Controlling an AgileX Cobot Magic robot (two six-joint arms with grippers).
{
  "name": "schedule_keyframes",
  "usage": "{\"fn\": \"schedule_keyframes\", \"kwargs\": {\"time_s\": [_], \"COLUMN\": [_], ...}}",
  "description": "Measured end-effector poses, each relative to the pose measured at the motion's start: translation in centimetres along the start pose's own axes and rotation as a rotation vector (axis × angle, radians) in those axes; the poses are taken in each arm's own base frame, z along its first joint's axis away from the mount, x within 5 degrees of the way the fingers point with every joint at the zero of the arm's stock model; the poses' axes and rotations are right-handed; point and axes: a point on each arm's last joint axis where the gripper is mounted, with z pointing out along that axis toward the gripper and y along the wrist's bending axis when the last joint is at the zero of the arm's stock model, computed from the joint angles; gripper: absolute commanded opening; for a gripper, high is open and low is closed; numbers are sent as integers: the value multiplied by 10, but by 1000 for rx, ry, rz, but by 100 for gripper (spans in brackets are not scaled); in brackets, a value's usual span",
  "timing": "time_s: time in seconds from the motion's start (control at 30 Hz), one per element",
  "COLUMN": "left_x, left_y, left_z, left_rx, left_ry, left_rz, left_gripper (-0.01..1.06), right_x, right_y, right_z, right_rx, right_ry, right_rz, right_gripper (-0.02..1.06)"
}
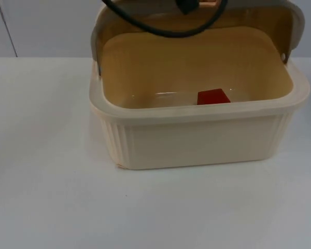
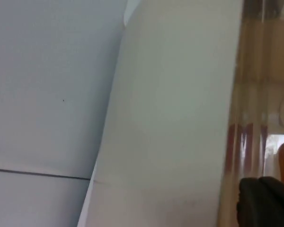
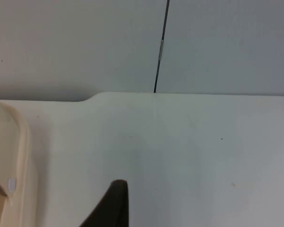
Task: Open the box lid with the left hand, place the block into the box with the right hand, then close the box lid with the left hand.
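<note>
Red block (image 1: 213, 97) lies inside the cream box (image 1: 197, 140), by its front wall. Lid (image 1: 197, 21) stands raised at the box's rear; left gripper (image 2: 262, 203) is right at it, nearer than the right gripper (image 3: 114, 205), which waits beside the box. Neither grip can be judged.

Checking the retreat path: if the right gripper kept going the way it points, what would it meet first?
Probably the bare table beyond its fingertip, then the grey wall. The box sits off to one side, out of that line.
</note>
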Motion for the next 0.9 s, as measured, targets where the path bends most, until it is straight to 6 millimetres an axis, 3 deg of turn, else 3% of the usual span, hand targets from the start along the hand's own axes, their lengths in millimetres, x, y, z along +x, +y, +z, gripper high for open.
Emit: {"fn": "schedule_keyframes", "kwargs": {"time_s": [0.27,0.43,0.57,0.9], "left_x": [5,9,13,32], "left_y": [-27,-52,-84,-112], "left_z": [-2,1,9,17], "left_rx": [-82,-127,-93,-25], "left_ry": [-24,-45,-46,2], "left_rz": [66,137,188,195], "left_gripper": [0,0,0,0], "right_x": [0,0,0,-1], "right_y": [0,0,0,0], "right_z": [0,0,0,-9], "right_rx": [0,0,-1,1], "right_ry": [0,0,5,-10], "right_rz": [0,0,0,-1], "right_gripper": [105,105,105,105]}}
